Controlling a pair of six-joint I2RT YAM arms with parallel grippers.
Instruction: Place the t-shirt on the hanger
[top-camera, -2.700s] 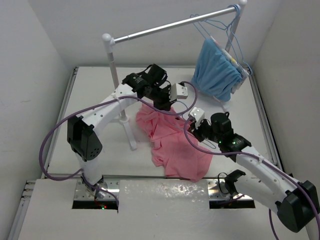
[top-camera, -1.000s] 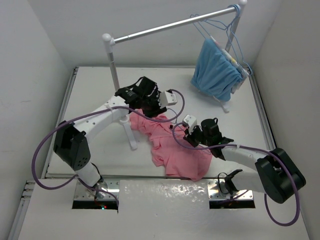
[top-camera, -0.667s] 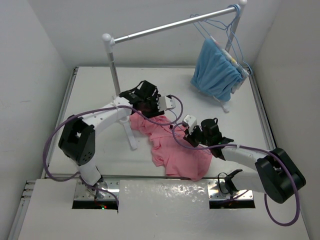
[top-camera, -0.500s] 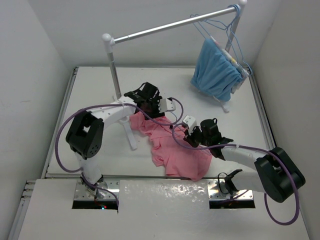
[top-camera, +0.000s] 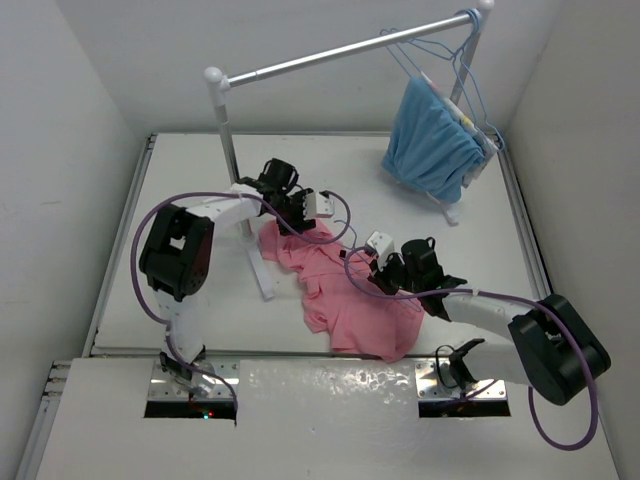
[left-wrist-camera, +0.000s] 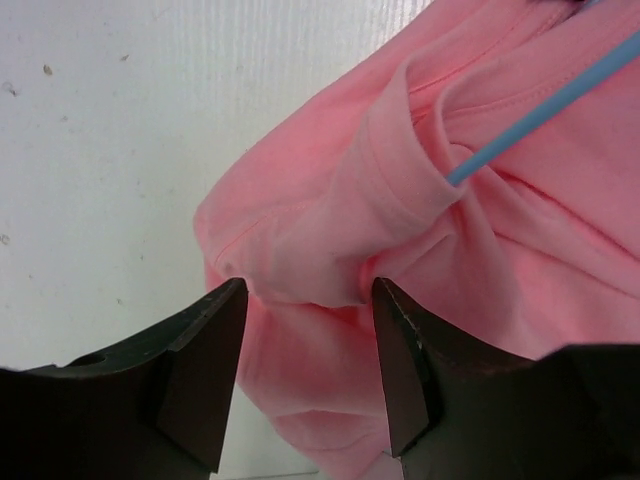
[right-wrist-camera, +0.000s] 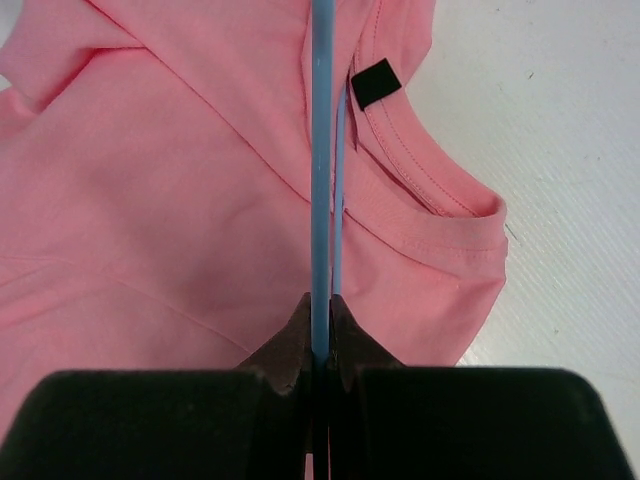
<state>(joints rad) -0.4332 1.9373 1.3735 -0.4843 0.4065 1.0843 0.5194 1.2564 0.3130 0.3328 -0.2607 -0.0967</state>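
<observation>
**Item 1.** Salmon-pink, wrinkled short-sleeved cloth t-shirt (top-camera: 345, 295). It lies crumpled on the white table (top-camera: 180, 250), mid-table, just beside the foot of the stand. The overhead view gives most of its outline. The right wrist view best shows the ribbed neck opening (right-wrist-camera: 440, 205) and a small black label (right-wrist-camera: 376, 83) inside it.

**Item 2.** Thin pale-blue wire hanger (right-wrist-camera: 320, 180). It rests on the t-shirt. In the right wrist view two wire runs cross the cloth and pass in at the neck. In the left wrist view one wire (left-wrist-camera: 545, 105) vanishes under a pink fold. From overhead it can hardly be made out.

**Item 3.** Left gripper (left-wrist-camera: 305, 370). Its jaws are parted, with a rolled fold of the t-shirt between the two dark fingers (left-wrist-camera: 200, 375) and not pinched. Overhead it sits at the garment's far edge (top-camera: 297, 220), near the stand's pole.

**Item 4.** Right gripper (right-wrist-camera: 320, 315). It is clamped tight on the hanger wire, fingers meeting round it. Overhead it sits low over the middle of the t-shirt (top-camera: 373, 268).

**Item 5.** Grey metal rail stand (top-camera: 340, 55), at the back of the table, seen only from overhead.

**Item 6.** Light-blue garment (top-camera: 430, 140), hung at the rail's right end, with spare pale-blue wire hangers (top-camera: 440, 55) beside it.
</observation>
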